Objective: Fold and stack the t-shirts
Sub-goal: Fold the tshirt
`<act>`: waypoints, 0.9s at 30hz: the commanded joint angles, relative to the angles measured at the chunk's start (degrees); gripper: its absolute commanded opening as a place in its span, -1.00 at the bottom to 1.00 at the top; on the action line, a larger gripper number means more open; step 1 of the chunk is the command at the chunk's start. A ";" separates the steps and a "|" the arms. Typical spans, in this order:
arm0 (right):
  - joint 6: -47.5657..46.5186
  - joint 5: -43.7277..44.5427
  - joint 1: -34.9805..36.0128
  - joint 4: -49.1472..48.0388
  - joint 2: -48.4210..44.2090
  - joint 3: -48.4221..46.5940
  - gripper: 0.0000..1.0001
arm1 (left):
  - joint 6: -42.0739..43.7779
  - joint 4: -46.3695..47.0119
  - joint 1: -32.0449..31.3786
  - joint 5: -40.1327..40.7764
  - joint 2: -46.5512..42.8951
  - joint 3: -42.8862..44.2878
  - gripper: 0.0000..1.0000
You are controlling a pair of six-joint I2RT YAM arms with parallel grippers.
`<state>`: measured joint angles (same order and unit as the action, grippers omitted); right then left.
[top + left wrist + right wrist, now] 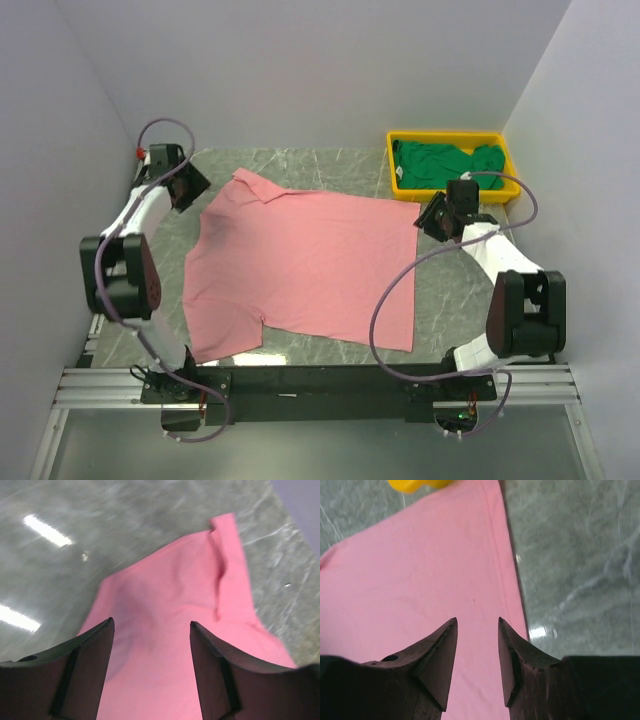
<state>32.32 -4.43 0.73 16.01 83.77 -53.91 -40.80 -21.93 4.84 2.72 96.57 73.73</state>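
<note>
Grey marble tabletop (300,160) under a flat pink t-shirt (310,265); left fingers (85,675), right fingers (435,665) apart and empty.

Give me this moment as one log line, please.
pink shirt: spread flat | green shirt: in yellow tray | left gripper: open, over pink shirt | right gripper: open, over its hem

1. This is a robotics lab test cell: plain pale walls (320,70) box in a single table (330,165) on three sides.
2. The left arm (125,270) and right arm (525,310), both robot arms, stand bolted to an aluminium frame rail (90,385) at the table's near edge.
3. Exposed cables (395,290) loop from the arms' bases up to their wrists.
4. The tabletop is a grey marble-patterned sheet, with a yellow plastic tray (450,136) at its far right corner.
</note>
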 commanded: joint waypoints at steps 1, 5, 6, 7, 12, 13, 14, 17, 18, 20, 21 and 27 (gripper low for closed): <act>0.38 -1.72 -1.95 -5.37 3.67 -4.09 -0.10 | -1.30 4.53 -2.20 -4.21 7.29 10.43 0.33; 0.38 -2.69 -2.32 -6.69 7.11 -6.29 -0.14 | -0.78 6.55 -3.61 -5.44 18.96 20.18 0.21; 0.03 -3.30 -2.31 -6.95 7.55 -6.64 -0.14 | -0.78 6.99 -3.96 -5.62 20.65 21.79 0.19; -0.15 -3.40 -2.40 -7.31 8.51 -6.91 -0.14 | -0.95 7.43 -4.05 -5.71 22.24 24.15 0.18; -1.02 -3.83 -2.31 -7.92 10.18 -7.00 -0.15 | 0.01 9.80 -4.58 -4.92 30.77 29.79 0.08; -1.20 -4.18 -2.31 -8.10 10.36 -6.91 -0.15 | 0.28 10.24 -4.49 -4.66 31.65 31.19 0.08; -1.38 -4.27 -2.40 -8.27 10.54 -6.91 -0.15 | 0.80 10.85 -4.58 -4.31 32.96 31.55 0.08; -1.47 -5.06 -2.31 -8.71 10.98 -6.74 -0.15 | 1.24 14.37 -4.58 -3.69 34.99 31.73 0.07; -1.47 -5.24 -2.40 -8.72 11.24 -6.73 -0.15 | 1.59 15.16 -5.88 -3.60 35.43 31.73 0.06; -1.47 -5.33 -2.31 -8.80 11.33 -6.74 -0.15 | 1.95 15.78 -6.07 -3.51 37.36 32.96 0.05; -1.47 -5.33 -2.40 -8.80 11.33 -6.73 -0.15 | 1.95 15.43 -6.16 -3.69 38.07 33.66 0.05; -0.94 -5.15 -2.31 -9.15 11.24 -6.47 -0.16 | 0.72 14.46 -6.25 -5.18 41.94 36.22 0.06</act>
<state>31.64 -9.56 -1.39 9.32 95.07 -58.61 -40.14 -8.78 -1.17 -1.74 137.34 107.63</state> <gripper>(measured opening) 0.424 0.527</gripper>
